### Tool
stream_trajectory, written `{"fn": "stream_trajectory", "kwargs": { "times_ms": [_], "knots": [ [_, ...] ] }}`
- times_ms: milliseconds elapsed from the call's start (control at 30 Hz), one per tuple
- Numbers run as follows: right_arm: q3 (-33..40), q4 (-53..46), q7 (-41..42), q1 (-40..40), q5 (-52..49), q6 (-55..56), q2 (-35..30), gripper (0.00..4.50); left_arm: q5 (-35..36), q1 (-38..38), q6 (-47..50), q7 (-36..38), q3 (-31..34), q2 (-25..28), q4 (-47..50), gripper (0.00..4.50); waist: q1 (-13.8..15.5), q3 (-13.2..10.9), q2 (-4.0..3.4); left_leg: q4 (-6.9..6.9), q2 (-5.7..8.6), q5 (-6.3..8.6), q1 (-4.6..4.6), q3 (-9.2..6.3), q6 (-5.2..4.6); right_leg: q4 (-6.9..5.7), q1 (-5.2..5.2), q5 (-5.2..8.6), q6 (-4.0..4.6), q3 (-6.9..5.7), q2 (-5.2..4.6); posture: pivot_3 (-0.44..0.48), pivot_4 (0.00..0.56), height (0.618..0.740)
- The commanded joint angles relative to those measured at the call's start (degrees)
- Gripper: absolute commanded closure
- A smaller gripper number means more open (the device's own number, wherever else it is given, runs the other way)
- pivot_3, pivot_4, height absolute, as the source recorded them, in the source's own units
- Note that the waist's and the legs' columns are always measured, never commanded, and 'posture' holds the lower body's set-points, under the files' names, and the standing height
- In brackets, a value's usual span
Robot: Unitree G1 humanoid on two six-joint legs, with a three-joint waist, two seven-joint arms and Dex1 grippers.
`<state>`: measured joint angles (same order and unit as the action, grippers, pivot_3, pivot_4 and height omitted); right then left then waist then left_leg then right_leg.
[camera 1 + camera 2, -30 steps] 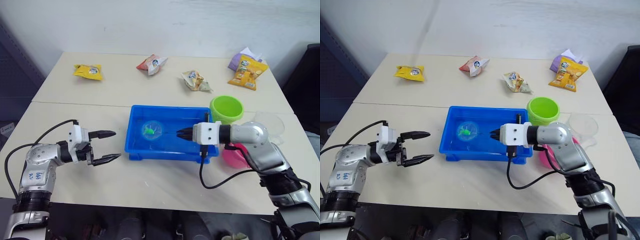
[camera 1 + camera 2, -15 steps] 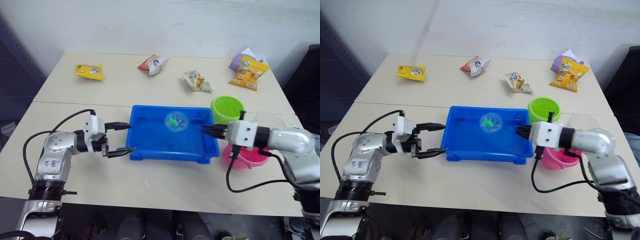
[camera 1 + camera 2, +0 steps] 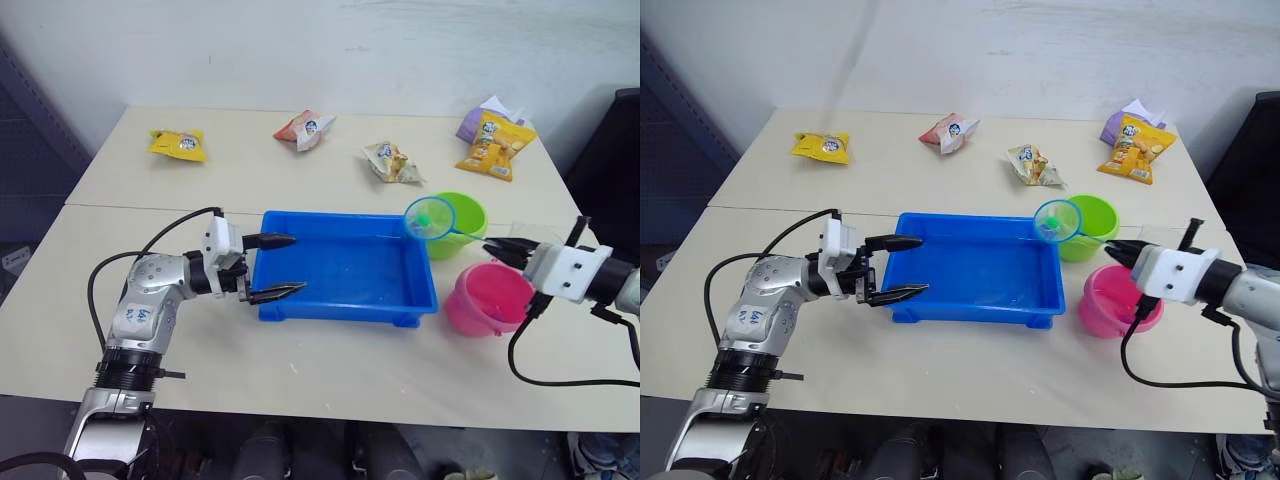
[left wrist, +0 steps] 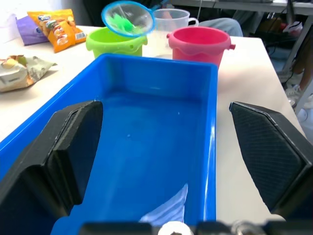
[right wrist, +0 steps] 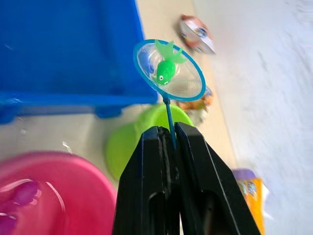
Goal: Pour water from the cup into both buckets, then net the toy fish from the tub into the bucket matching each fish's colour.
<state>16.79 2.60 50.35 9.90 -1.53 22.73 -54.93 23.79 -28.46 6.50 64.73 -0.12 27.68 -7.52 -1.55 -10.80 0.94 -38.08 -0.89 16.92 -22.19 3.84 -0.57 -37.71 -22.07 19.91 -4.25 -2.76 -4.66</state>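
**Green fish netted, hoop beside the green bucket**

The right tool (image 3: 1118, 251) pinches the net (image 3: 430, 217) by its thin handle; a green toy fish (image 5: 165, 71) lies in the mesh, above the blue tub (image 3: 345, 300)'s corner, just short of the lime green bucket (image 3: 463, 212). The left tool (image 3: 282, 266) is spread at the tub's end. Tipping early could drop the fish onto the desk (image 3: 330, 370) or into the pink bucket (image 3: 490, 300).

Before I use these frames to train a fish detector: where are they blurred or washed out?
Right wrist view: the green fish in the net is sharp, but the snack packets and pink bucket are soft. Left wrist view: the fingers and tub rim blur up close. Head views: even light, the wall washed pale.
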Motion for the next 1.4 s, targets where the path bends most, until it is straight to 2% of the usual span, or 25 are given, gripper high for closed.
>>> {"fn": "stream_trajectory", "kwargs": {
  "times_ms": [33, 167, 367, 533, 667, 900, 1200, 1267, 1367, 1400],
  "knots": [
    [3.21, 4.87, -4.8, 2.28, 2.32, 4.54, -1.99, 4.5, 0.82, -1.23, 0.54, -1.58, 0.51, -0.85, 1.82, 0.04, -0.02, 0.0, 0.0, 0.0, 0.0, 0.0, 0.02, 0.0, 0.01, 0.0, 0.02, 0.0, 0.0, 0.0, 0.0, 0.0, 0.15, 0.738],
    [0.81, 13.65, -12.41, 6.24, 11.62, 12.28, -6.01, 4.5, -0.3, -2.14, -0.26, -2.2, -0.38, -2.16, 0.43, 0.04, 0.04, 0.0, -0.01, 0.0, 0.0, -0.01, 0.04, 0.01, 0.01, 0.03, 0.04, 0.0, 0.0, 0.01, 0.0, 0.0, 0.15, 0.738],
    [-3.9, 21.56, -31.52, 10.66, 30.4, 16.18, -10.64, 4.5, -2.08, -3.38, -3.26, -4.98, -0.61, -5.59, -3.29, 0.04, 0.03, 0.0, -0.01, 0.0, 0.0, -0.04, 0.04, 0.02, 0.07, 0.05, 0.04, 0.0, 0.0, 0.02, 0.01, 0.0, 0.15, 0.738],
    [-10.77, 24.95, -49.27, 12.8, 45.5, 20.19, -14.89, 4.5, -2.33, -4.82, -4.17, -6.67, -0.92, -8.41, -5.01, 0.04, 0.03, 0.0, -0.02, 0.0, 0.0, -0.08, 0.02, 0.09, 0.12, 0.0, -0.03, 0.0, 0.0, 0.07, 0.02, 0.0, 0.15, 0.738],
    [-15.53, 25.18, -67.17, 12.71, 57.35, 18.72, -17.57, 4.5, -3.07, -6.25, -4.03, -7.72, -1.8, -10.53, -6.06, 0.04, 0.06, 0.0, -0.02, 0.01, 0.0, -0.1, -0.01, 0.12, 0.15, -0.02, -0.08, 0.0, 0.0, 0.1, 0.04, 0.0, 0.15, 0.738],
    [-23.55, 27.52, -82.57, 17.11, 66.95, 16.21, -18.26, 4.5, -3.58, -7.81, -2.47, -8.06, -3.13, -12.27, -6.24, 0.04, -0.01, 0.0, -0.02, 0.04, -0.01, -0.17, -0.01, 0.24, 0.28, -0.07, -0.18, 0.01, 0.01, 0.19, 0.13, 0.0, 0.15, 0.738],
    [-30.12, 35.99, -86.25, 23.38, 68.77, 13.66, -17.59, 4.5, -3.77, -8.73, -0.84, -8.29, -3.48, -12.65, -5.19, 0.04, 0.02, 0.0, -0.02, 0.09, -0.01, -0.2, -0.05, 0.37, 0.31, -0.12, -0.3, 0.01, 0.01, 0.32, 0.16, 0.0, 0.15, 0.738],
    [-29.5, 36.36, -86.13, 23.09, 66.31, 13.82, -17.66, 4.5, -4.0, -8.7, -0.56, -8.57, -3.35, -12.26, -4.79, 0.04, 0.03, 0.0, -0.02, 0.09, -0.01, -0.2, -0.05, 0.38, 0.31, -0.12, -0.3, 0.01, 0.01, 0.32, 0.16, 0.0, 0.15, 0.738],
    [-26.1, 34.5, -82.27, 21.52, 57.16, 18.26, -17.71, 4.5, -3.7, -8.49, -0.12, -8.62, -2.34, -10.83, -4.19, 0.04, -0.08, 0.0, -0.02, 0.1, -0.01, -0.2, -0.05, 0.42, 0.3, -0.14, -0.32, 0.01, 0.0, 0.38, 0.18, 0.0, 0.15, 0.738],
    [-24.96, 33.47, -76.53, 20.3, 48.96, 21.72, -17.12, 4.5, -3.06, -8.05, 0.13, -8.0, -1.63, -9.78, -3.71, 0.04, -0.09, 0.0, -0.02, 0.1, -0.03, -0.2, -0.03, 0.43, 0.3, -0.14, -0.32, 0.0, 0.0, 0.39, 0.19, 0.0, 0.15, 0.738]
  ]
}}
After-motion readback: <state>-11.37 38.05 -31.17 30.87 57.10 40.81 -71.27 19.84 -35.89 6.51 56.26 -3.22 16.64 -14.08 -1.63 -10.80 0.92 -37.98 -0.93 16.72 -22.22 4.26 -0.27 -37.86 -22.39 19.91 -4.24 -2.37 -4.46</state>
